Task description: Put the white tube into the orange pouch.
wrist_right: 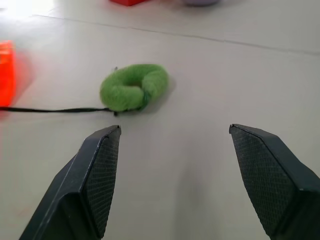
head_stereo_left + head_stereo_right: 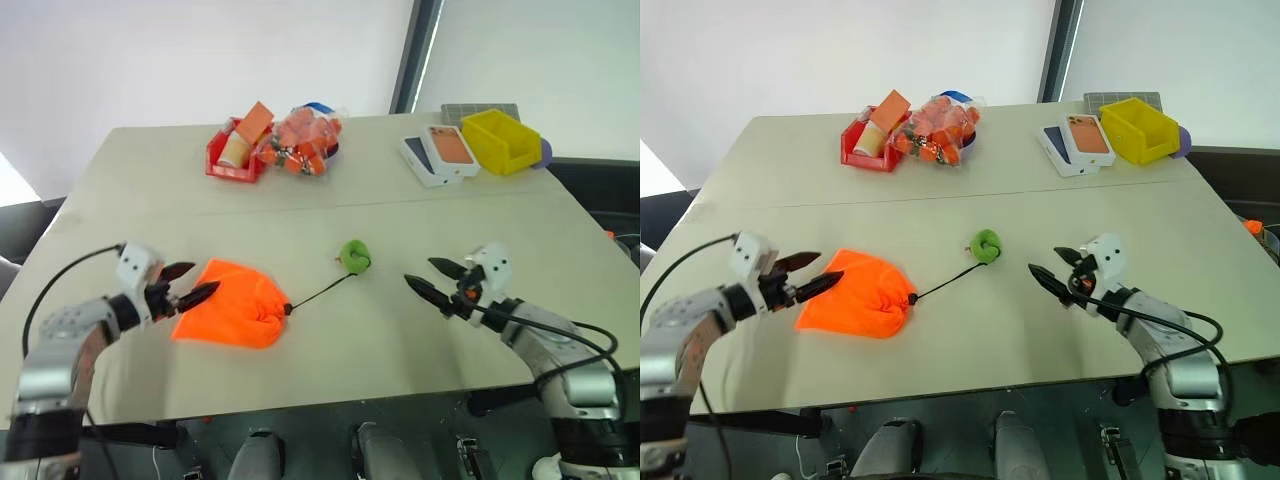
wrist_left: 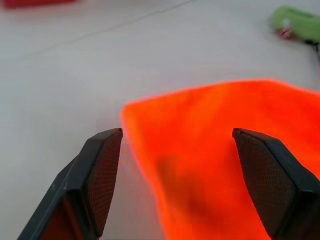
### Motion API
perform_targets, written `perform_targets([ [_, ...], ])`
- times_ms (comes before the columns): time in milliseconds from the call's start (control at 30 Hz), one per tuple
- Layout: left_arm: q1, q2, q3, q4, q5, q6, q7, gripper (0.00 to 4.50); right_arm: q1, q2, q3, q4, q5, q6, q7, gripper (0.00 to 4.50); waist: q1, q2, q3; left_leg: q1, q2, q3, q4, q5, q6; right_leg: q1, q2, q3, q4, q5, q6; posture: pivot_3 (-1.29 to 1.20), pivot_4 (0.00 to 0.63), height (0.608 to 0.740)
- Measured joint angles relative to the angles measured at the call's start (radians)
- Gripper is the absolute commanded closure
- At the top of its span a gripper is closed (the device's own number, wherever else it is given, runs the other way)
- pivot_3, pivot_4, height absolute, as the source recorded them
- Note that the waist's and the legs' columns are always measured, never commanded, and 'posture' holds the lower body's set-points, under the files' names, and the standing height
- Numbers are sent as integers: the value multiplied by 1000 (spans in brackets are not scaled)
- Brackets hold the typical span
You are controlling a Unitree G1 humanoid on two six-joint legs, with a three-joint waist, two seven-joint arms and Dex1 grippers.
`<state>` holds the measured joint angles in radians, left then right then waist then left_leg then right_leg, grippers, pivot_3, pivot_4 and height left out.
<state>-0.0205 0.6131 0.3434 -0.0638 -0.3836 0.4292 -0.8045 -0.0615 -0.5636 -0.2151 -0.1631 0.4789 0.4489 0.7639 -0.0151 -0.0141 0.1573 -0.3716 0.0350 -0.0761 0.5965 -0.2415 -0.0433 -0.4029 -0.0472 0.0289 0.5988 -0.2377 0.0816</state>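
**A:** Beige table (image 2: 330,350), bright window wall behind it. Where does the job stand?

**B:** My orange pouch (image 2: 232,303) lies flat on the near part of the table, bunched at the end where its black cord (image 2: 318,295) leaves it. I can't spot the white tube on the table anywhere, so I judge it is probably already inside the pouch, though the fabric hides any proof.

**A:** And your grippers?

**B:** My left gripper (image 2: 188,283) sits just beside the pouch's left edge, jaws spread wide and gripping nothing. In its wrist view the 2 fingers (image 3: 102,172) frame the orange cloth without touching it. My right gripper (image 2: 432,279) is well apart from the pouch, jaws also wide and empty, aimed toward the green ring (image 1: 134,88) at the cord's far end.

**A:** Next move?

**B:** Likely just checking the pouch, or drawing the cord if it must be closed. That would call for pinching the ring with my right while my left steadies the fabric.

**A:** Anything else around?

**B:** At the far edge: a red bin (image 2: 228,160), a clear bag of orange items (image 2: 300,140), phone boxes (image 2: 438,153) and a yellow bin (image 2: 500,139).
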Motion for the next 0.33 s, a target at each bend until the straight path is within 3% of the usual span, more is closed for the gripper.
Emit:
perform_targets([
  [333, 81, -39, 65, -20, -16, -30, 111, 746, -37, -21, -19, 1, 25, 9, 10, 907, 0, 0, 0, -1, 0, 1, 1, 0, -1, -1, -1, 0, -3, 1, -2, 0, 150, 740],
])
